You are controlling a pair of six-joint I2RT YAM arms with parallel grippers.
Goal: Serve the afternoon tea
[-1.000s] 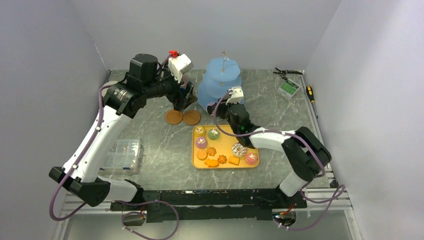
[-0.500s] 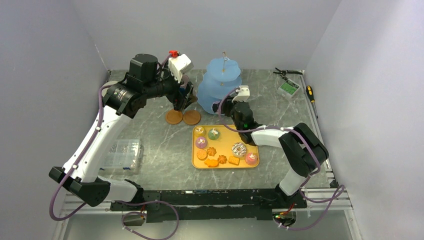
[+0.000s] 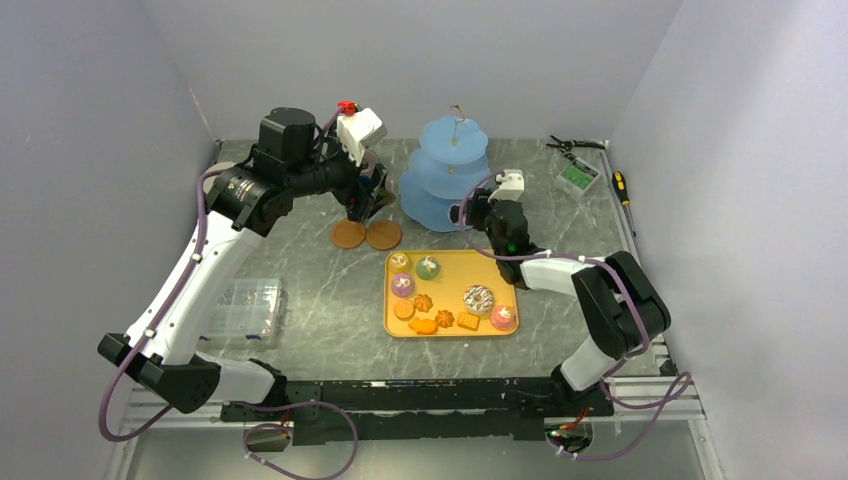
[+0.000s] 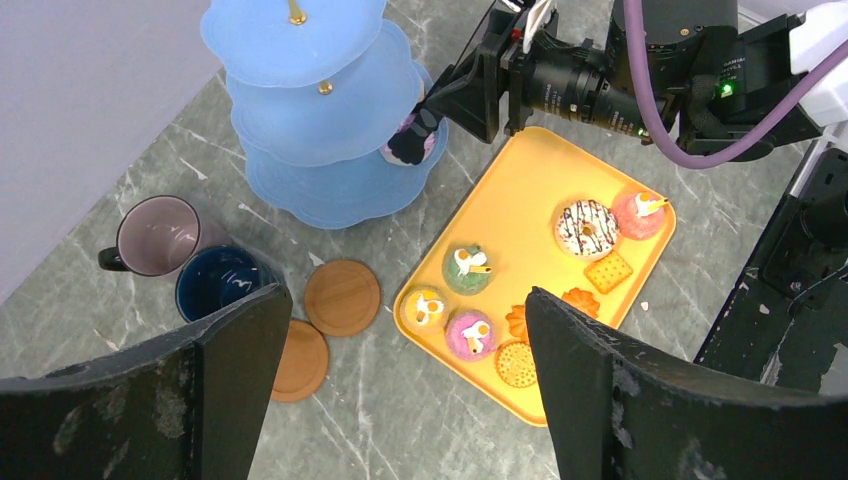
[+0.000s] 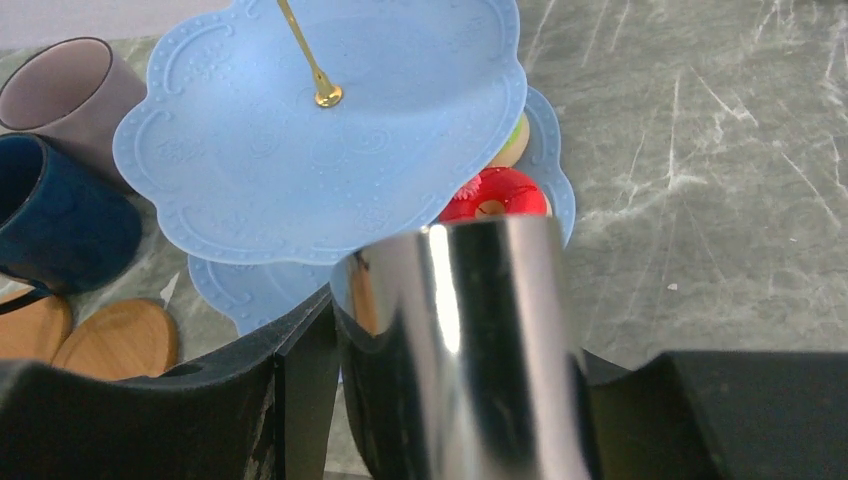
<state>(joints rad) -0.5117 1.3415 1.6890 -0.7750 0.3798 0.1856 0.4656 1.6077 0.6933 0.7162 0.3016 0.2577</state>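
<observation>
The light-blue three-tier stand [image 3: 440, 175] stands at the back of the table; a red doughnut [image 5: 490, 195] lies on a lower tier. My right gripper [image 3: 482, 212] is at the stand's right side, shut on shiny tongs [image 5: 470, 330] whose black tips [image 4: 410, 145] reach the bottom tier. My left gripper [image 3: 365, 205] hangs open and empty above two brown coasters [image 4: 342, 297]. Beside them stand the mauve mug [image 4: 158, 232] and the dark-blue mug [image 4: 215, 282]. The yellow tray [image 3: 455, 275] carries several cupcakes, doughnuts and orange biscuits.
A clear plastic box [image 3: 240, 305] lies at the left by my left arm. At the back right are pliers [image 3: 575, 145], a green-and-white box [image 3: 577, 177] and a screwdriver [image 3: 622, 188]. Grey walls close in three sides.
My right gripper has swung to the right along the stand's front with the tongs. The stand appears shifted slightly to the right. The left arm has not moved.
</observation>
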